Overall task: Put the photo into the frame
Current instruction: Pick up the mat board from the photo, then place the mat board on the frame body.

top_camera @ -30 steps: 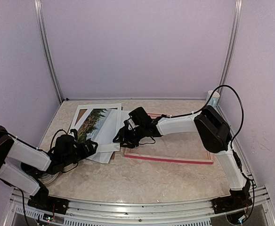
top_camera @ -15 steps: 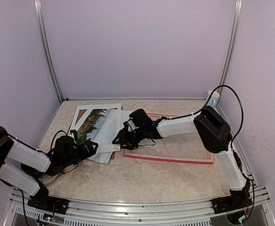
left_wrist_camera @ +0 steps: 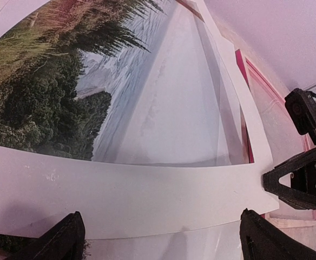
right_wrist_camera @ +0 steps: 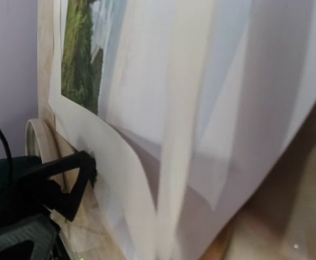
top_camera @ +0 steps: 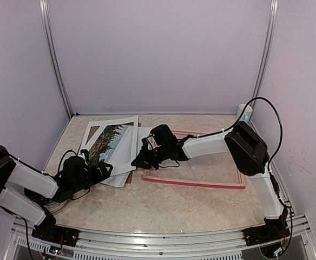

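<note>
The photo (top_camera: 108, 141) of green trees, water and sky lies at the left on a stack of white sheets (top_camera: 126, 145); it also shows in the wrist views (left_wrist_camera: 50, 92) (right_wrist_camera: 79, 54). The pink-red frame (top_camera: 193, 183) lies flat to the right of the stack (left_wrist_camera: 243, 81). My left gripper (top_camera: 103, 170) (left_wrist_camera: 166, 244) is open, its fingers wide apart over the white mat border (left_wrist_camera: 136, 189) at the stack's near edge. My right gripper (top_camera: 138, 161) is at the stack's right edge, shut on a white sheet (right_wrist_camera: 174, 162). Its own fingers are hidden in its wrist view.
A brown backing board (top_camera: 95, 130) peeks out under the mat. A white cup (top_camera: 245, 112) stands in the back right corner. Side walls and metal posts close in the table. A pale, round dish-like object (top_camera: 54, 205) sits near the front left.
My right gripper has closed at the sheets' edge, and the stack's far corner has shifted slightly. The left arm has not moved.
</note>
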Motion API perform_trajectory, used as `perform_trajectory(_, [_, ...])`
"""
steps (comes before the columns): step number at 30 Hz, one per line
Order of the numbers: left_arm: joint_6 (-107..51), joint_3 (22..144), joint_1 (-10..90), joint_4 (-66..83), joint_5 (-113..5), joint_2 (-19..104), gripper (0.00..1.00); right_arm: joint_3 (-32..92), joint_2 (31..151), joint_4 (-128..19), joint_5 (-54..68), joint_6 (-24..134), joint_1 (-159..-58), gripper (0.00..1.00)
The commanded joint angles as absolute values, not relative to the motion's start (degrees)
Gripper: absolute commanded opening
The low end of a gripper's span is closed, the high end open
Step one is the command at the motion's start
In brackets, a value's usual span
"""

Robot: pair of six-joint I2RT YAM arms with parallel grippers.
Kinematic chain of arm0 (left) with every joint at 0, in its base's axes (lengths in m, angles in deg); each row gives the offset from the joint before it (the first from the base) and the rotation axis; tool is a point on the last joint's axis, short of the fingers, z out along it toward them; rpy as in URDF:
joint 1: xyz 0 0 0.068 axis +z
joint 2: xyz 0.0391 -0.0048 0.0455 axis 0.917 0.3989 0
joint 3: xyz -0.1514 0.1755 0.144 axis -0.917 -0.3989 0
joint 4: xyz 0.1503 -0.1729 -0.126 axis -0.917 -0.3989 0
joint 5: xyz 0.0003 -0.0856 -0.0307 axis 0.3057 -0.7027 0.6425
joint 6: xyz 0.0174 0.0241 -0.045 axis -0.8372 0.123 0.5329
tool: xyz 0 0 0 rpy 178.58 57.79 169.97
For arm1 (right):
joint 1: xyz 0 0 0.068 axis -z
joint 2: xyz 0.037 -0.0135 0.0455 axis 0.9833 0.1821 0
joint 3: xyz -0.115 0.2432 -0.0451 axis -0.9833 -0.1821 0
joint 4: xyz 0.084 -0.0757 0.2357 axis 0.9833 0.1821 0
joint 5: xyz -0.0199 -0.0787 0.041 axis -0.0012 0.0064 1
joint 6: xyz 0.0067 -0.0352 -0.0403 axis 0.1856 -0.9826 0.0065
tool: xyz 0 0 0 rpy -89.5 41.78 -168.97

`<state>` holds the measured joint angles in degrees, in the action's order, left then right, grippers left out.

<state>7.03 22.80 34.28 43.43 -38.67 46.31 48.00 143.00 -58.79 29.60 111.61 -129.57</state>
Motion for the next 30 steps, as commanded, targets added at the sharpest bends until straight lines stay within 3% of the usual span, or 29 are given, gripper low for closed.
perform_trajectory(1, [8.5, 20.8, 33.9, 38.3, -40.9, 46.5, 0.98, 47.2, 141.0, -60.2, 30.5, 111.3, -129.2, 0.05])
perform_trajectory(3, [8.3, 21.0, 33.9, 37.7, -40.8, 45.9, 0.99, 47.1, 141.0, -60.4, 30.9, 111.3, -129.1, 0.00])
perform_trajectory(21, [5.6, 24.7, 34.1, 20.1, -36.7, 21.2, 0.99, 37.9, 133.4, -67.5, 30.9, 111.6, -126.0, 0.00])
perform_trajectory(30, [5.8, 24.2, 34.0, 19.6, -37.1, 20.4, 0.99, 25.0, 124.1, -71.8, 25.3, 112.3, -125.1, 0.00])
